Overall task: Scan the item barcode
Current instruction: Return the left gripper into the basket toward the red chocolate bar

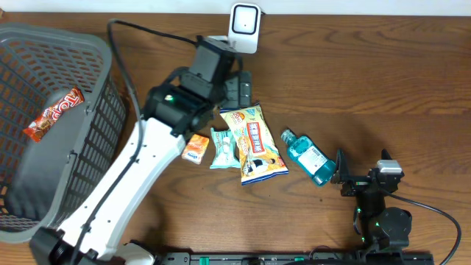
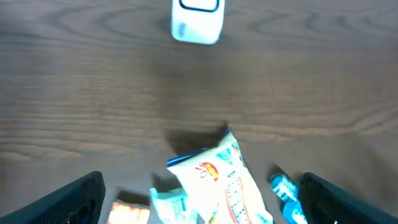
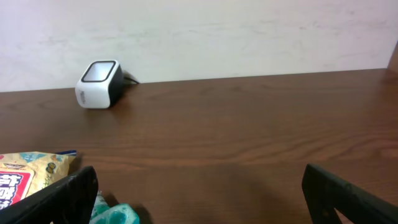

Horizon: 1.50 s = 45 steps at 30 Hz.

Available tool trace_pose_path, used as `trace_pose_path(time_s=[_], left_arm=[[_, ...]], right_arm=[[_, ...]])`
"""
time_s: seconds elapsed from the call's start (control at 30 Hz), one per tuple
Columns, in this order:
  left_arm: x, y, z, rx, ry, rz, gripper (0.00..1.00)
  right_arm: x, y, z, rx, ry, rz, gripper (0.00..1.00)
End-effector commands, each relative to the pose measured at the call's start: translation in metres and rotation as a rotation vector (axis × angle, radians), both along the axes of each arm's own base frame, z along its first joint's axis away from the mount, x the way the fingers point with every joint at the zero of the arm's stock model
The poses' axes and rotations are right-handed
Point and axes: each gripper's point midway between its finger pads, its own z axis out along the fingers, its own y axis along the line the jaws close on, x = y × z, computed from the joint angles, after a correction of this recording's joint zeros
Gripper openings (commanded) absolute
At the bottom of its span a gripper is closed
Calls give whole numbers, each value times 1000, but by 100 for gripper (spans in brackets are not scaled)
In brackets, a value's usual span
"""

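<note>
I log: snack bag [image 1: 254, 143] flat on bench [image 1: 383, 73], near scanner [image 1: 244, 27]. Left tool [image 1: 239, 88] between scanner and bag, jaws wide, empty. Right tool [image 1: 344, 177] well apart from scanner, likewise wide, empty.

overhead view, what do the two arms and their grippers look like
The left arm has long white links, black joints, a green light and a looping black cable; the left gripper is black. The right arm is all black, with green lights, a pale block on top and a thin cable; the right gripper is black.
</note>
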Motion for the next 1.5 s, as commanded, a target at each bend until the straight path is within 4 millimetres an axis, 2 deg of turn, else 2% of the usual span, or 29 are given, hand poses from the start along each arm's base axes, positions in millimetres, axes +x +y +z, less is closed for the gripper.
trace_pose_path(time_s=[0.0, 0.33, 0.67, 0.7, 0.77, 0.83, 0.9, 1.1, 1.33, 1.4, 1.47], left_arm=[[-1, 19, 25, -1, -55, 29, 99], [-8, 50, 64, -46, -147, 91, 99], [-11, 102, 93, -69, -224, 217, 97], [-12, 108, 95, -70, -231, 233, 92], [-12, 120, 101, -74, -247, 266, 66], [-12, 132, 107, -86, -267, 302, 46], [-12, 142, 115, -99, -294, 335, 37], [-16, 164, 142, -138, -390, 403, 35], [-19, 188, 184, -176, -555, 459, 35], [-17, 198, 198, -182, -610, 487, 41], [-17, 218, 207, -163, -660, 557, 53]], right_arm=[[0, 0, -2, -9, 4, 0, 99], [0, 0, -2, -9, 4, 0, 99], [0, 0, -2, -9, 4, 0, 99], [0, 0, -2, -9, 4, 0, 99], [0, 0, -2, -9, 4, 0, 99], [0, 0, -2, -9, 4, 0, 99], [0, 0, -2, -9, 4, 0, 99], [0, 0, -1, -9, 4, 0, 99], [0, 0, -2, -9, 4, 0, 99], [0, 0, -2, -9, 4, 0, 99], [0, 0, -2, -9, 4, 0, 99]])
